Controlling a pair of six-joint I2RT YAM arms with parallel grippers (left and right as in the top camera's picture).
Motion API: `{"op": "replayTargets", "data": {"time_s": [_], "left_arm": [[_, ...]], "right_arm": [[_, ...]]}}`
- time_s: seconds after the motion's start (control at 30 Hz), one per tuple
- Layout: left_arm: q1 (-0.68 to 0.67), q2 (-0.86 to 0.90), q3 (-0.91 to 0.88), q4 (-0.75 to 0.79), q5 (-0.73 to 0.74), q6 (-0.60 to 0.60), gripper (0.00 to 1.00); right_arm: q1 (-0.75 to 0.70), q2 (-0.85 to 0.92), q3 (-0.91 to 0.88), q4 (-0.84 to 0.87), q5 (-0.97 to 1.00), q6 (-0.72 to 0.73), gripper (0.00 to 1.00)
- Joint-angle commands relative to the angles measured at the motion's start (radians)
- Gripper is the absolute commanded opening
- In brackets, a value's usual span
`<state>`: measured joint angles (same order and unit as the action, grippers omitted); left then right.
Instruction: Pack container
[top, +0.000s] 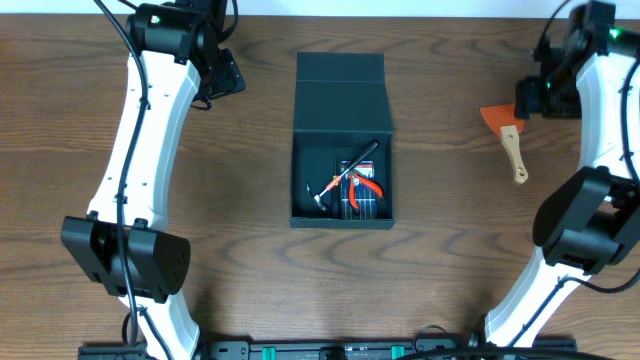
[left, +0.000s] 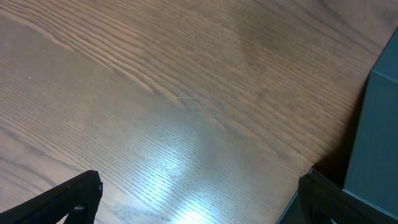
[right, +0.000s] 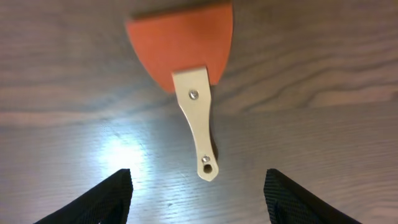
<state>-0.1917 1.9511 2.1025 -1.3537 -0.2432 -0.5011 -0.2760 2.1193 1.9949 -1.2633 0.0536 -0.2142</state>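
Wood-grain table (top: 450, 230) holds the open box (top: 340, 95) at its middle (pliers (top: 366, 186) already inside). We would centre the right claw (right: 199, 183), fingers spread wide, over the scraper (right: 194, 93) handle before closing. The box lies well to its left. The left claw (left: 202, 183), also wide, hovers near the box.

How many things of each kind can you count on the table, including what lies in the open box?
Container: 1
Hammer: 1
Orange-handled pliers: 1
Orange scraper: 1
Pack of small tools: 1
Total: 5
Anything darker beneath the tools in the box is too dim to tell.
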Motion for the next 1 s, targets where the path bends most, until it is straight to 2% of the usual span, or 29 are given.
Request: {"op": "replayTargets", "data": {"time_s": [0.0, 0.07, 0.17, 0.43, 0.8, 0.97], "left_arm": [[0.002, -0.008, 0.009, -0.003, -0.012, -0.013, 0.99], [0.002, -0.008, 0.009, -0.003, -0.012, -0.013, 0.99], [0.002, -0.008, 0.009, -0.003, -0.012, -0.013, 0.98], [0.002, -0.008, 0.009, -0.003, -0.012, -0.013, 0.98], [0.002, -0.008, 0.009, -0.003, -0.012, -0.013, 0.99], [0.002, -0.008, 0.009, -0.003, -0.012, -0.013, 0.99]], "right_arm": [[-0.029, -0.011, -0.124, 0.061, -0.04, -0.083, 0.7], [-0.033, -0.011, -0.198, 0.128, -0.04, -0.1, 0.76], [-0.032, -0.011, -0.294, 0.208, -0.048, -0.14, 0.8], [-0.032, -0.006, -0.458, 0.348, -0.084, -0.196, 0.79], [-0.04, -0.004, -0.481, 0.423, -0.036, -0.21, 0.85], [-0.058, 0.002, -0.481, 0.425, -0.035, -0.201, 0.82]]}}
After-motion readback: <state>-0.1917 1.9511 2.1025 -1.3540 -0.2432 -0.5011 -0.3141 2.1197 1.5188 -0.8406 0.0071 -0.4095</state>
